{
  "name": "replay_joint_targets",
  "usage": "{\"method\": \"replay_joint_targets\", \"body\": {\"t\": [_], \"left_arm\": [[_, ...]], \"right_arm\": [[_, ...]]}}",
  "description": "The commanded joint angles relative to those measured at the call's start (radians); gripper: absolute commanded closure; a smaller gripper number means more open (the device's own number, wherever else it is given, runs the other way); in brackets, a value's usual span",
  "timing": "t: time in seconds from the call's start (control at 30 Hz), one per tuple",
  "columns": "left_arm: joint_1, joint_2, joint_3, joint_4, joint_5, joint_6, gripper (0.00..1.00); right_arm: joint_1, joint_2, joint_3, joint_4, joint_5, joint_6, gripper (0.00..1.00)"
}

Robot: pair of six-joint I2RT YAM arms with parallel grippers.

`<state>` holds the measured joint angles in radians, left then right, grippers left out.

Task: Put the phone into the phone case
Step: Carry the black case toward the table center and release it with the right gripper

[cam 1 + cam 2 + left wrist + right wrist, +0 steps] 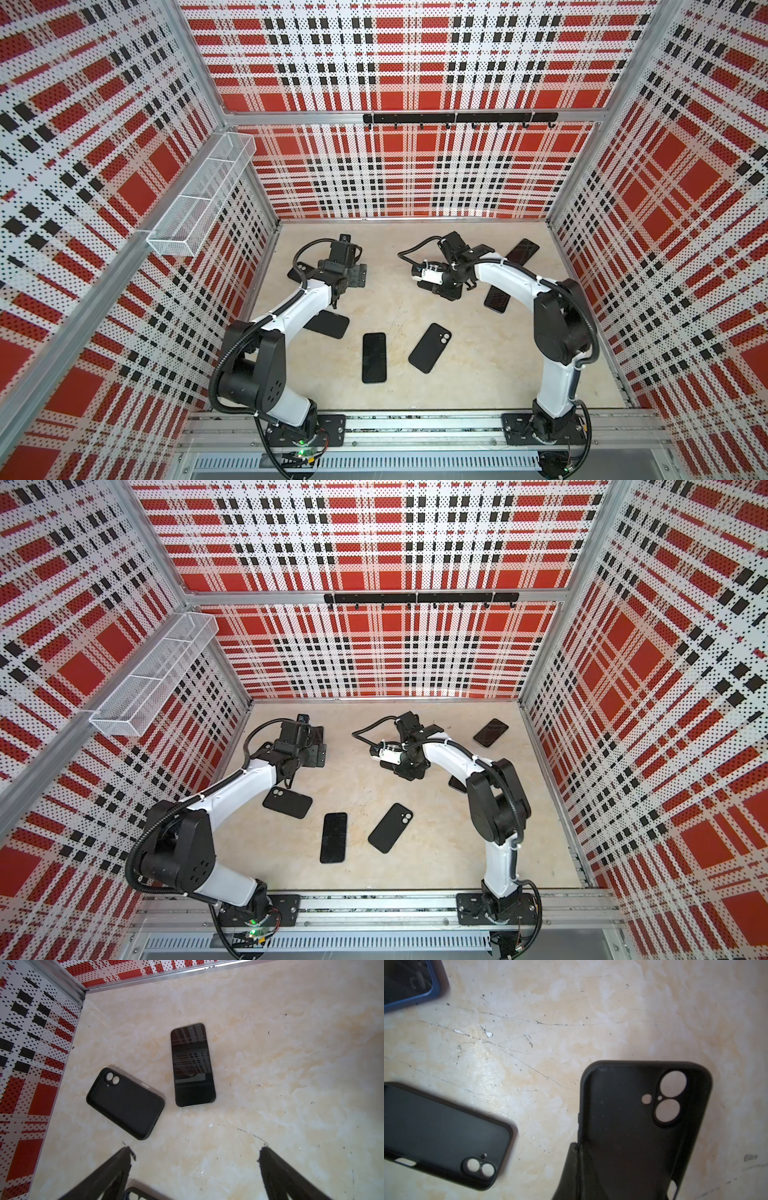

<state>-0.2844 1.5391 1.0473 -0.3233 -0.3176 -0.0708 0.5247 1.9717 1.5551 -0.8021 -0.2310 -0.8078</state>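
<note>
While looking along the right wrist, note the right end effector (pixel 578 1167) pinched shut on one side wall of a black phone case (pixel 643 1126), hollow side toward the camera, above the marbled worktop (pixel 612 1012). Near it, flat on the worktop: a loose black case (pixel 446 1136) and, farther off, a blue-edged phone (pixel 411 980). Find the phone (pixel 193 1066) screen up toward the far left corner, ahead of the left end effector (pixel 195 1151), spread wide and empty. Just beside that phone, not touching: an empty case (pixel 124 1103), lens holes toward the side wall (pixel 31 1064). Nearer the front in both top views: a screen-up phone (pixel 374 357), a slanted case (pixel 430 347) with lens holes at its far end, a flat case (pixel 286 802) beside the left arm (pixel 291 307). Partly covered by the right arm (pixel 511 274) in a top view: a dark phone (pixel 496 297). Toward the right wall (pixel 665 249): a further phone (pixel 521 251). Fixed to the walls: a wire basket (pixel 199 195), a black hook rail (pixel 457 118).
</note>
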Motion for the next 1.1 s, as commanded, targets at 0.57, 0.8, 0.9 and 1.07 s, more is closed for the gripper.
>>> {"method": "replay_joint_targets", "body": {"t": [0.57,0.8,0.9,1.07], "left_arm": [[0.029,0.013,0.016,-0.001,0.035,-0.017,0.02],[0.029,0.016,0.017,-0.002,0.036,-0.017,0.02],[0.029,0.014,0.017,-0.002,0.034,-0.017,0.02],[0.029,0.009,0.016,-0.002,0.026,-0.013,0.02]], "right_arm": [[0.040,0.238,0.162,-0.094,0.102,-0.124,0.97],[0.041,0.217,0.169,-0.083,0.081,-0.123,0.47],[0.040,0.194,0.178,-0.081,0.085,-0.103,0.46],[0.038,0.106,0.162,-0.044,0.103,0.021,0.34]]}}
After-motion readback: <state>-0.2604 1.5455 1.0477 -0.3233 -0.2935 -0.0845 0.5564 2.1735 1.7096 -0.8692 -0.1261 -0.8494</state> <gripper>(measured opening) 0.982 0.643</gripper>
